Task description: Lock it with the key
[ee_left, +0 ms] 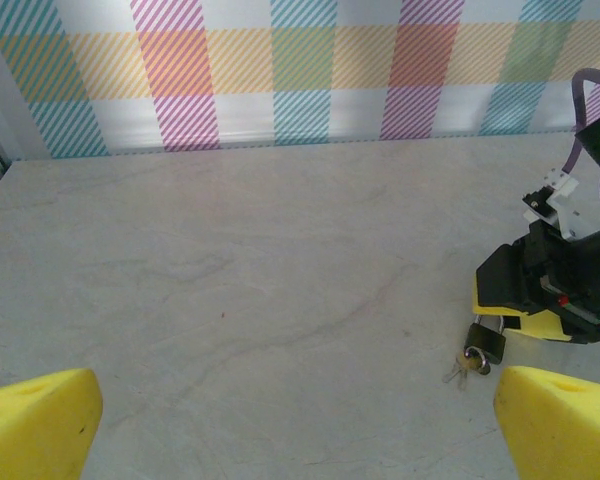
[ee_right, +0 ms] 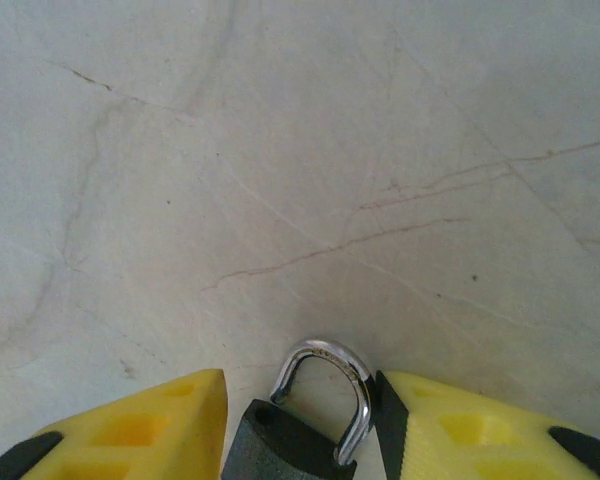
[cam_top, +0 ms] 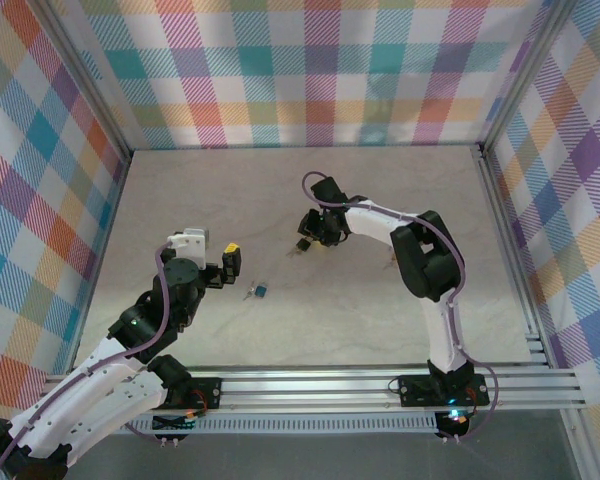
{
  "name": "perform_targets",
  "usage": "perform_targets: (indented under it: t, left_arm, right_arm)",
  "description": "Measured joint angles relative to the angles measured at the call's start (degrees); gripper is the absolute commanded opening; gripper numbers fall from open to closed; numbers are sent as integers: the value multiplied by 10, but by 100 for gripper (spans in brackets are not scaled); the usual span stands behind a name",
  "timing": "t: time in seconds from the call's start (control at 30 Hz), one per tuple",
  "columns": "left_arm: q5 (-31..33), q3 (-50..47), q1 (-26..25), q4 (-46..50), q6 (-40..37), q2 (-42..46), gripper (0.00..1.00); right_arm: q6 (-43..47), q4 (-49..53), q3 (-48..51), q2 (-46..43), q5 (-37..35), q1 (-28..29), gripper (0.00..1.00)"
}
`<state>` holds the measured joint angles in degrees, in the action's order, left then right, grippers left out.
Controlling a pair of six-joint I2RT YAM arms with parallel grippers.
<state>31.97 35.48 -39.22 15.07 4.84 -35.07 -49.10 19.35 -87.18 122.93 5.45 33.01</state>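
The lock, a small black padlock, stands between the yellow fingers of my right gripper, which is closing on it. Its silver shackle rests against the right pad, and the shackle's left end is lifted out of the body. From above, the lock sits at mid-table under my right gripper. A blue-teal padlock with keys lies flat on the table to the right of my left gripper. My left gripper is open and holds nothing. Ahead of it sit the lock and right gripper.
A ring with small brass keys hangs off the lock's bottom and lies on the table beside the lock. Plaid walls enclose the marbled table on three sides. An aluminium rail runs along the near edge.
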Motion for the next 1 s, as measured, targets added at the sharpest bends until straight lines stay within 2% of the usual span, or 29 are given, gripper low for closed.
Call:
perform_targets:
  t: [0.17, 0.3, 0.7, 1.0]
  left_arm:
    - [0, 0, 0, 0, 0, 0, 100]
    - [0, 0, 0, 0, 0, 0, 100]
    - [0, 0, 0, 0, 0, 0, 100]
    - [-9, 0, 0, 0, 0, -1, 100]
  right_arm:
    - [2, -3, -4, 5, 12, -2, 41]
    - [4, -8, -4, 8, 17, -3, 33]
    - [22, -40, -2, 19, 32, -6, 21]
    - [37, -66, 13, 19, 36, -7, 16]
